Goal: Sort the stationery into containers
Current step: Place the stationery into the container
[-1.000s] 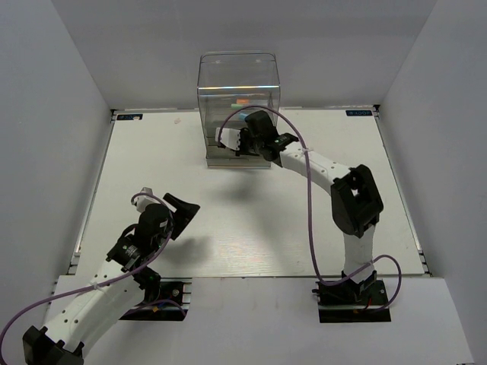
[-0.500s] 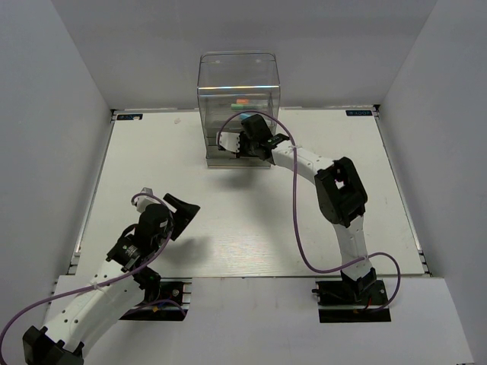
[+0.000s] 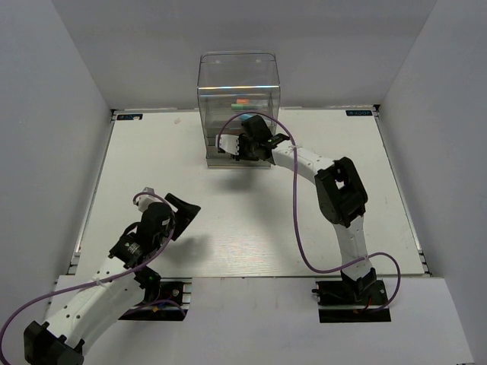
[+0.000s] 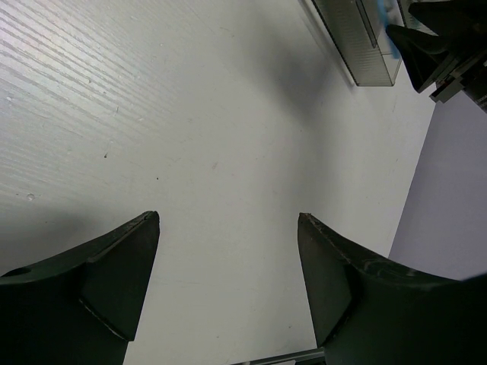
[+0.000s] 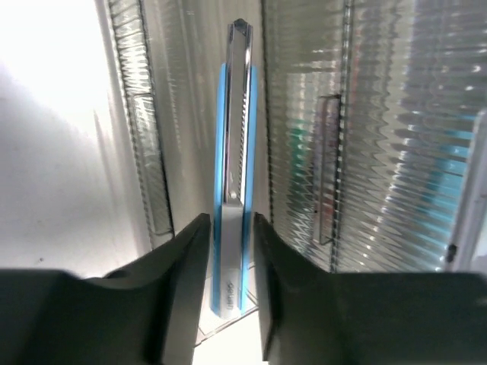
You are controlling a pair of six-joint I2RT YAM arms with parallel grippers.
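The drawer unit (image 3: 238,106) stands upright at the upper centre of the top view, on the far part of the white table (image 3: 152,167). The right arm reaches up the frame to its front face, with the right gripper (image 3: 247,144) touching the lower trays.

In the right wrist view, the right gripper (image 5: 230,228) is open around the silvery-blue utility knife. Its two dark fingers (image 5: 183,258) stand on either side of the knife's near end at the bottom centre of the frame. The knife's long axis runs straight up and down the frame, in line with the fingers. Its pointed tip is at the top centre, aimed away from the gripper and into the drawer unit (image 5: 365,152). The knife lies between ribbed clear walls, which rise on its left and right. Blurred teal shapes show through the ribbing at the right, too unclear to name.

The left gripper (image 3: 183,209) hangs over bare table in the lower left of the top view, well apart from the drawer unit. The left wrist view shows the left gripper (image 4: 228,281) with its fingers (image 4: 114,266) spread wide and nothing between them. A corner of the drawer unit (image 4: 358,38) and the dark right gripper (image 4: 434,46) sit in that frame's upper right.
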